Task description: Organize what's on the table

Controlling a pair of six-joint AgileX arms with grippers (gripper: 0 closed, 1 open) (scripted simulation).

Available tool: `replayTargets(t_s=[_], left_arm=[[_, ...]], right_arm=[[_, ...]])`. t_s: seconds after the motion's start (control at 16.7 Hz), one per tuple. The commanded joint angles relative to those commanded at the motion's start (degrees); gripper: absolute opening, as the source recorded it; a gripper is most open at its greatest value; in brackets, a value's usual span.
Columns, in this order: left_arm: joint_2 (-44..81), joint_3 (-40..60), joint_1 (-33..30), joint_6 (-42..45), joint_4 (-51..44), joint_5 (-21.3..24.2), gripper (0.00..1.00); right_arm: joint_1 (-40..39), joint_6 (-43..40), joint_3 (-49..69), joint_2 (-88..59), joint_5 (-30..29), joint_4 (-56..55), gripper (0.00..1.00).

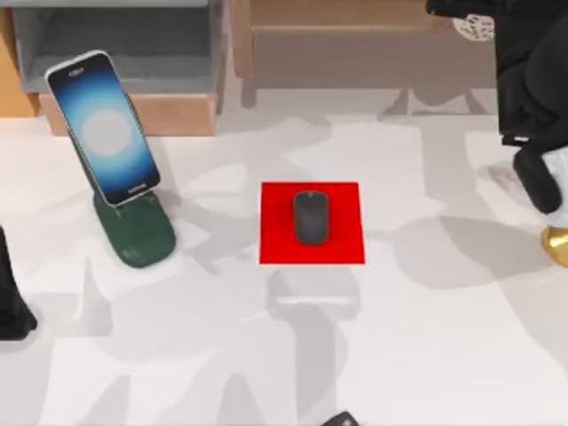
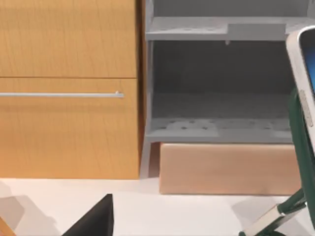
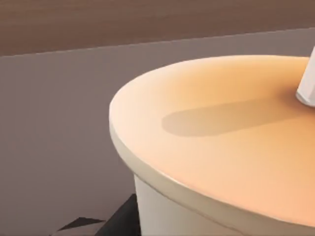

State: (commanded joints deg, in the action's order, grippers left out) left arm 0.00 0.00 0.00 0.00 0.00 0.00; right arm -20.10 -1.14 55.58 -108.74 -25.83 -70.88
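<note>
White surface [image 1: 426,355] spans the top view and carries three groups. A red mat [image 1: 311,223] lies at centre with a dark mouse [image 1: 311,217] resting on it, inside the mat's edges. A phone [image 1: 103,126] leans tilted on a green stand [image 1: 136,232] toward the left side, in front of the shelf unit [image 1: 115,53]. At the right edge a gold-coloured base [image 1: 557,245] shows beneath my right arm. My right hand [image 1: 537,177] is at the right edge; I cannot tell whether it is open or closed. The right wrist view shows a pale cup-like body with a broad orange top [image 3: 221,137] and a white stem [image 3: 307,88] rising from it, very close to the camera. My left arm is parked at the left edge, and I cannot tell the state of its hand either. Judgement: the right hand appears to be working on the object at the right edge. Risk 1: that object stands at the edge of the top view, so a sideways push could tip it or slide it off. Risk 2: a sweep across the centre could drag the mouse off the mat. Risk 3: the phone is only leaning, so contact from the left arm could topple it.
</note>
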Motion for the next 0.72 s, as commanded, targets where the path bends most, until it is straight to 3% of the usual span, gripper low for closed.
replayTargets(t_s=[0.72], left_arm=[[0.0, 0.0, 0.0, 0.0, 0.0, 0.0, 1.00]], right_arm=[[14.2, 1.0, 12.3, -0.1, 13.2, 24.6, 0.00]])
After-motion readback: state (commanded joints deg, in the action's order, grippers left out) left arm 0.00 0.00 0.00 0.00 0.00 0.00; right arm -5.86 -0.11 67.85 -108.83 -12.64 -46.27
